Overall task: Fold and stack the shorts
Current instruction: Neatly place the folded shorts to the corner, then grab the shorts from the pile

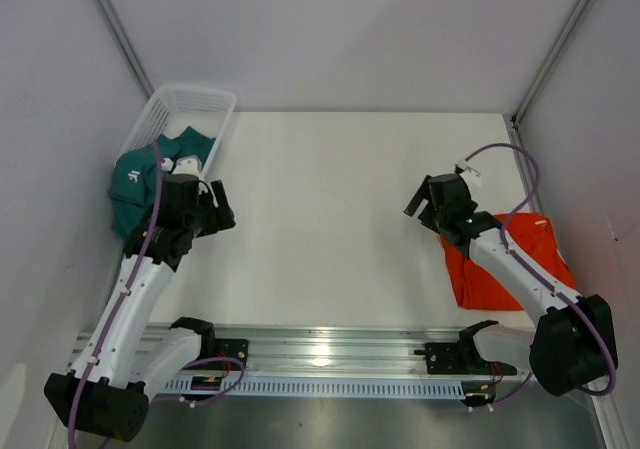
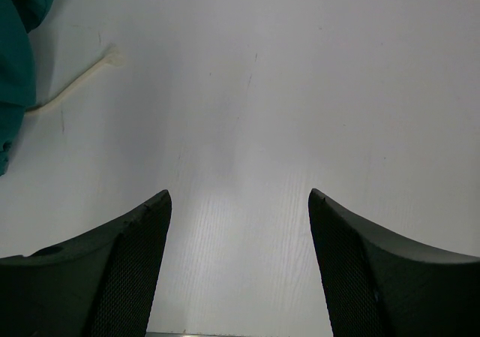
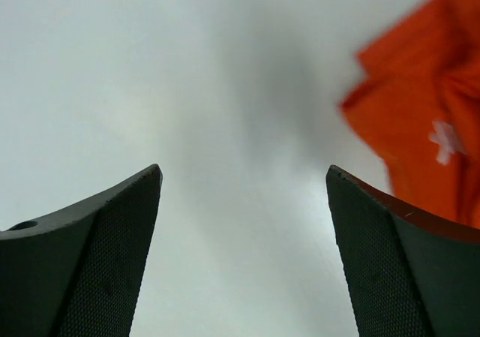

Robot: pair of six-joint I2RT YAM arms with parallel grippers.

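Observation:
The orange shorts (image 1: 505, 269) lie flat at the right edge of the table, partly under my right arm. In the right wrist view the orange shorts (image 3: 420, 119) sit off to the upper right. My right gripper (image 1: 420, 201) (image 3: 244, 170) is open over bare table, just left of them, with nothing between its fingers. The teal shorts (image 1: 132, 184) spill out of the basket at the far left. Their edge (image 2: 15, 52) and a white drawstring (image 2: 75, 85) show in the left wrist view. My left gripper (image 1: 222, 209) (image 2: 240, 194) is open beside them, over bare table.
A white mesh basket (image 1: 195, 104) stands at the back left corner, tilted, with the teal fabric hanging over its near side. White walls close in the table (image 1: 330, 199) on the left, back and right. A metal rail (image 1: 320, 354) runs along the near edge.

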